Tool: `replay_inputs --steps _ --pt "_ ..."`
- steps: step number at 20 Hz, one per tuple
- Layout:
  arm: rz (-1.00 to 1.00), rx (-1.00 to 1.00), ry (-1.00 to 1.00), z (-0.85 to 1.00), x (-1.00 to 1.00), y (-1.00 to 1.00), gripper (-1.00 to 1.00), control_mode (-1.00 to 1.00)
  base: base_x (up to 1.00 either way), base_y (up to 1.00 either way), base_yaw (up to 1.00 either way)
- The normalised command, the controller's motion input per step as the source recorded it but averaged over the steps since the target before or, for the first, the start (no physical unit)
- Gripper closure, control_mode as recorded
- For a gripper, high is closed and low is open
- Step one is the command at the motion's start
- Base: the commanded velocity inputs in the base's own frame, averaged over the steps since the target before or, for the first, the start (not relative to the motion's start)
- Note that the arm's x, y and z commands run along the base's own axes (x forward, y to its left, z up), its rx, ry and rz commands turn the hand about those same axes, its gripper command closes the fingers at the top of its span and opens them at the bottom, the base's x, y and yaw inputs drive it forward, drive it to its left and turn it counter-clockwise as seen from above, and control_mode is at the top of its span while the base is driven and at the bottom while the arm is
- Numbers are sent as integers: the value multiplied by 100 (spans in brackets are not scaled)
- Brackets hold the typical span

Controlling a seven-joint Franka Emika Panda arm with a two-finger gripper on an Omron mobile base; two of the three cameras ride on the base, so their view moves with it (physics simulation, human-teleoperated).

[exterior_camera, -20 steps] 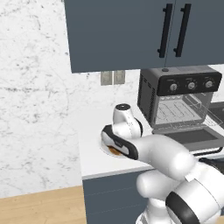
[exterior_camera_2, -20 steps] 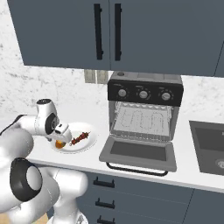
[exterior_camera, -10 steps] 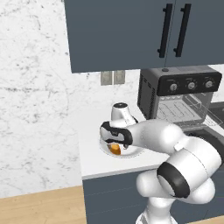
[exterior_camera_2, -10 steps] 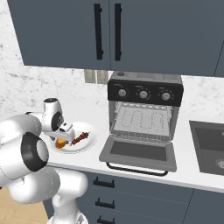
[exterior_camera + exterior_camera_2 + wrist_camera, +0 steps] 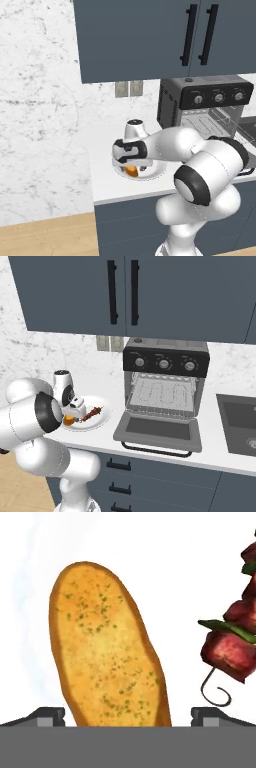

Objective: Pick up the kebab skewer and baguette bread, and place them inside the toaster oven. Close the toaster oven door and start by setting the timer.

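I have the gripper (image 5: 128, 714) down over the white plate (image 5: 100, 421), jaws spread wide and holding nothing, with the baguette bread (image 5: 107, 649) lying between the two fingertips (image 5: 47, 716) in the hand view. The kebab skewer (image 5: 235, 637) lies just beside it on the same plate, its wire loop close to the far fingertip, so I judge the main risk is catching that loop when I close. To do this grasp well, I want the loaf centred between the pads, then a straight descent until they bracket its sides, and only then a firm squeeze across its narrow width. In the right base view the plate sits on the counter (image 5: 60, 436), left of the toaster oven (image 5: 165, 386), whose door (image 5: 160, 431) already hangs open with the rack exposed. Once the bread is held, I would lift clear of the skewer before swinging toward the oven mouth.
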Motion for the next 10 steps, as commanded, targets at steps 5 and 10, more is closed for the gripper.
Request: replay_inputs --steps 5,10 --pt "0 2 0 -25 0 0 -100 -100 0 0 0" --pt "0 1 0 -16 0 0 100 -100 0 0 0"
